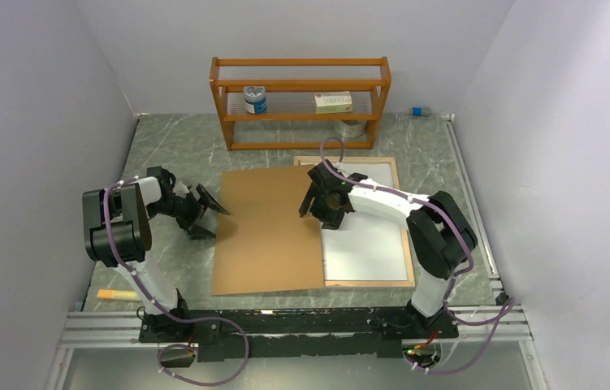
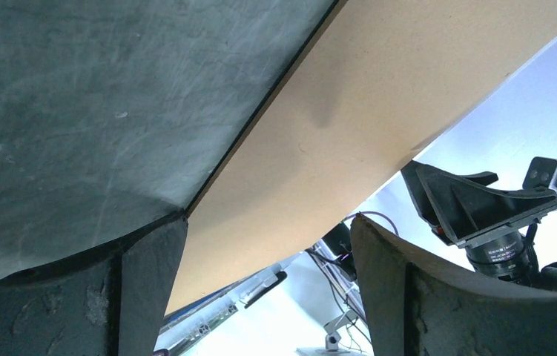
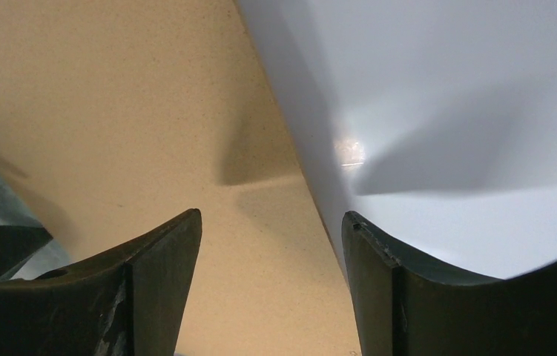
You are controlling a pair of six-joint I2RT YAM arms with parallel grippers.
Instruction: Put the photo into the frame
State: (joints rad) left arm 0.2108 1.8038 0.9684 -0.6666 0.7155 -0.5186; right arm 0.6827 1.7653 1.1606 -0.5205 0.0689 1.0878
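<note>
The left gripper (image 1: 206,216), by the brown board's (image 1: 269,231) left edge, and the right gripper (image 1: 320,215), over its right edge, are both open and empty. The frame (image 1: 409,248) lies flat with its left side under the board. A white sheet (image 1: 366,248) lies inside it, maybe the photo, and the back is not shut yet.

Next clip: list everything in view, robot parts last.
frame: one, light wood rim, flat right of centre
sheet: one, white, inside the frame
board: one, brown, centre, overlapping the frame's left side
rack: one, orange, back centre
jar: one, blue and white, rack shelf, left
box: one, cream, rack shelf, right
roll: one, silver, rack's bottom level, right
blue item: one, too small to identify, back right
stick: one, orange, near left
table: one, grey-green marbled
left gripper: one, black, open, at the board's left edge
right gripper: one, black, open, over the board's right edge
</note>
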